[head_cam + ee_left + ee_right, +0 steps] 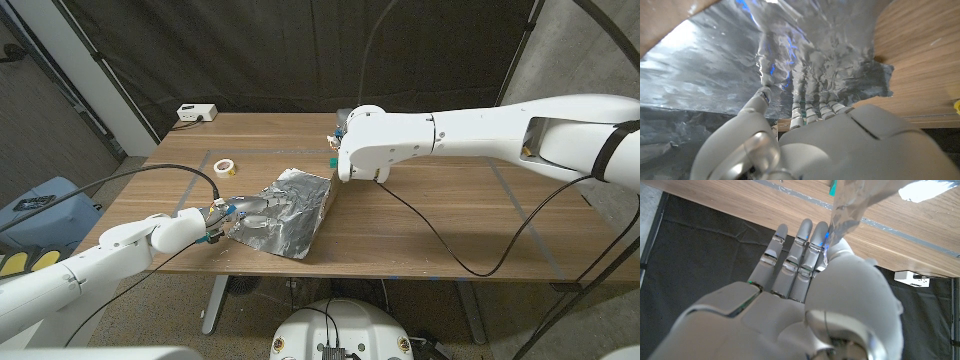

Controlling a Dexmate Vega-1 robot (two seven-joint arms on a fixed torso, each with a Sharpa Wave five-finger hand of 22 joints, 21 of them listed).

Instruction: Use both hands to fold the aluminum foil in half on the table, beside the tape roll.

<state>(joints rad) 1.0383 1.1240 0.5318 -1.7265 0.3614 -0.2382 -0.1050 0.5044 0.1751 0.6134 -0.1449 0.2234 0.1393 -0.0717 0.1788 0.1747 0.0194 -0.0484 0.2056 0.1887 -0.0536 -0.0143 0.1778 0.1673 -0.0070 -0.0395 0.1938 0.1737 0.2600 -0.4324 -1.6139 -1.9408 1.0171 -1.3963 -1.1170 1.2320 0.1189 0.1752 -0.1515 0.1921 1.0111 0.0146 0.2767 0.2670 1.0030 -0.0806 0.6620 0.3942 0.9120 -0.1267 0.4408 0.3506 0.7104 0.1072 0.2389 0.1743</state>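
Against dark curtains, on the wooden tabletop [420,220], the left hand [232,212] presses spread fingers on the foil [285,222] beside the tape [225,166], while the right hand [805,280] pinches its far corner: light, crinkly, tear-prone, likely best taken by edges and corners.

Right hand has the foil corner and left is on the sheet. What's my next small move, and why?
Probably carry the right hand toward the left hand, bringing its pinched edge over. The foil is lifted only at that far right edge and otherwise lies spread and crumpled, while the left hand presses the near-left part, which should anchor the fold.
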